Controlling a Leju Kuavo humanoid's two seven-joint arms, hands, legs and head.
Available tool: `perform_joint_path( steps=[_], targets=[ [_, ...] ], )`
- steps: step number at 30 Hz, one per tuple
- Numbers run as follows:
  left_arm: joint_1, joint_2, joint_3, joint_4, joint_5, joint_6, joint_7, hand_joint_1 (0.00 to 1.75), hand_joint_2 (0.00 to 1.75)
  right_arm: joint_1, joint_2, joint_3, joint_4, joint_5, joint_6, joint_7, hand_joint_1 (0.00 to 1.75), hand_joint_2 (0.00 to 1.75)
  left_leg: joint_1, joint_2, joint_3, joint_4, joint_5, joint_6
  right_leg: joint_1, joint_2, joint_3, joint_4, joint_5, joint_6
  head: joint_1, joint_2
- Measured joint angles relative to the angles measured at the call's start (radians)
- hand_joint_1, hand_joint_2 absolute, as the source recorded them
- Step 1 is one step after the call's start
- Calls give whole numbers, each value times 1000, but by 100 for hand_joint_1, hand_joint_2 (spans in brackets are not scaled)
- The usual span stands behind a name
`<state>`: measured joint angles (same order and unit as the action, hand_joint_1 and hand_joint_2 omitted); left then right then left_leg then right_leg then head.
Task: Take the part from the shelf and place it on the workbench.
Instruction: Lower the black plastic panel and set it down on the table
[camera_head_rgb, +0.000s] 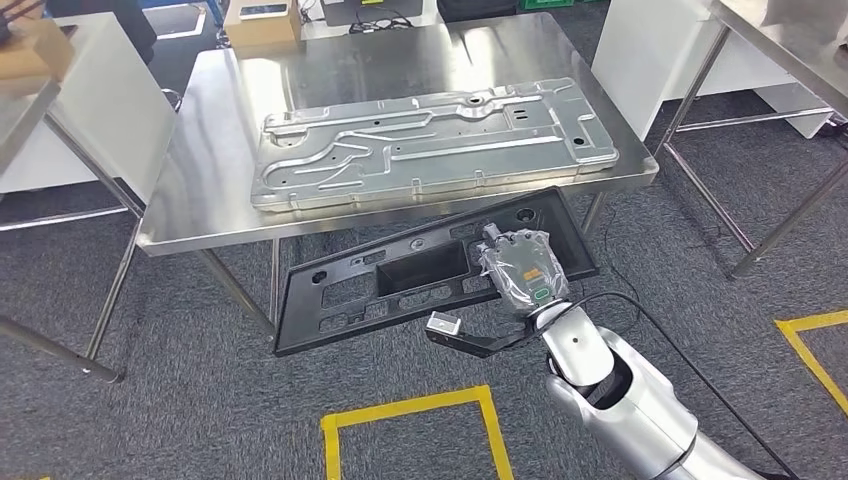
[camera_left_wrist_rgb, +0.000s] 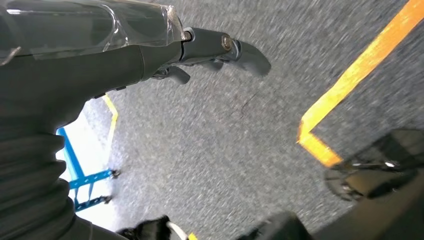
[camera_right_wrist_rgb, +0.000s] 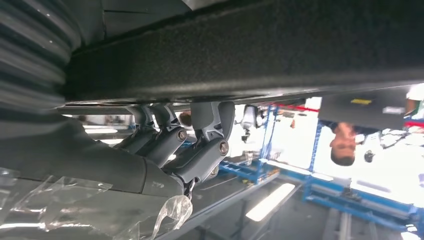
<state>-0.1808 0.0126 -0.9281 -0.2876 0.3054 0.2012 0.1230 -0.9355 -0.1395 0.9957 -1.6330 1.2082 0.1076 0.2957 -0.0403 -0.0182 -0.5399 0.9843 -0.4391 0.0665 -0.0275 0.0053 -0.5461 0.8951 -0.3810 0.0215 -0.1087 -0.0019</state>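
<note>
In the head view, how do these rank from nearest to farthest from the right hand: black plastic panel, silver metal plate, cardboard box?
1. Black plastic panel: held by the right hand, below the workbench's front edge.
2. Silver metal plate: flat on the workbench, beyond the panel.
3. Cardboard box: behind the workbench's far edge, at the top.

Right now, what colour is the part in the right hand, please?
Black part, seen best in the head view.

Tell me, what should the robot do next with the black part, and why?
Probably lift and carry it forward over the table. The right hand holds the black part below the table's edge, in front of it, so it isn't resting on top yet, where a metal panel already lies.
</note>
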Motion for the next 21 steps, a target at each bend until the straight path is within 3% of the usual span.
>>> perform_joint_path(
  steps=[3, 4, 5, 8, 10, 12, 14, 15, 18, 19, 20, 21],
  targets=[
    [1, -1, 0, 0, 0, 0, 0, 0, 175, -3, -4, 0, -6, 16, 0, 7, 175, 175, 29, 2, -135, 212, -67, -29, -3, 0, 14, 0, -17, 0, 0, 0],
    [4, -1, 0, 0, 0, 0, 0, 0, 175, -1, -6, 0, -8, 18, 0, 8, 175, 175, 35, 3, -161, 237, -66, -35, -4, 1, 22, 1, -24, 3, 0, 0],
    [6, -1, 0, 0, 0, 1, 0, 0, 175, 0, -8, 0, -8, 20, 0, 9, 175, 175, 39, 4, -167, 223, -45, -38, -6, 1, 33, 1, -32, 6, 0, 0],
    [7, -1, 0, 0, 0, 2, 0, 0, 175, -2, -12, 0, -9, 21, 0, 10, 175, 175, 39, 5, -98, 8, 97, -33, -12, 1, 71, -3, -58, 18, 0, 0],
    [5, -1, 0, 0, 0, 4, 0, 0, 175, -6, -14, 0, -12, 24, 0, 10, 175, 175, 27, 8, -59, -92, 137, -17, -15, 1, 84, -12, -67, 30, 0, 0],
    [5, -1, 0, 0, 1, 7, 0, 0, 175, -8, -16, 0, -16, 28, 0, 10, 175, 175, 20, 11, -41, -114, 127, -3, -14, 1, 94, -16, -66, 43, 0, 0],
    [6, -2, 0, 0, 2, 8, -1, 0, 175, -9, -18, -1, -18, 30, 0, 9, 175, 175, 24, 10, -18, -124, 122, 10, -12, 0, 85, 24, -74, 49, 0, 0],
    [6, -2, 0, 0, 3, 9, -1, 0, 175, -10, -18, -1, -18, 30, 0, 9, 175, 175, 25, 10, -6, -126, 117, 16, -12, -1, 59, 77, -89, 49, 0, 0],
    [3, -3, 0, 0, 4, 10, -2, 0, 175, -9, -20, -1, -18, 30, 0, 8, 175, 175, 21, 7, 13, -128, 98, 30, -8, -1, -84, 290, -168, 49, 0, 0],
    [4, -3, 0, 0, 4, 10, -2, 0, 175, -6, -21, -1, -18, 30, 0, 8, 175, 175, 18, 5, 20, -127, 91, 32, -6, -1, -117, 321, -176, 49, 0, 0],
    [6, -3, 0, 0, 4, 10, -2, 0, 175, -3, -23, -1, -18, 30, 0, 8, 175, 175, 16, 3, 28, -126, 84, 32, -4, -1, -129, 311, -160, 47, 0, 0],
    [8, -3, 0, 0, 4, 10, -2, 0, 175, 0, -24, -1, -18, 30, 0, 8, 175, 175, 14, 2, 38, -125, 75, 30, -3, -1, -120, 262, -120, 45, 0, 0]
  ],
)
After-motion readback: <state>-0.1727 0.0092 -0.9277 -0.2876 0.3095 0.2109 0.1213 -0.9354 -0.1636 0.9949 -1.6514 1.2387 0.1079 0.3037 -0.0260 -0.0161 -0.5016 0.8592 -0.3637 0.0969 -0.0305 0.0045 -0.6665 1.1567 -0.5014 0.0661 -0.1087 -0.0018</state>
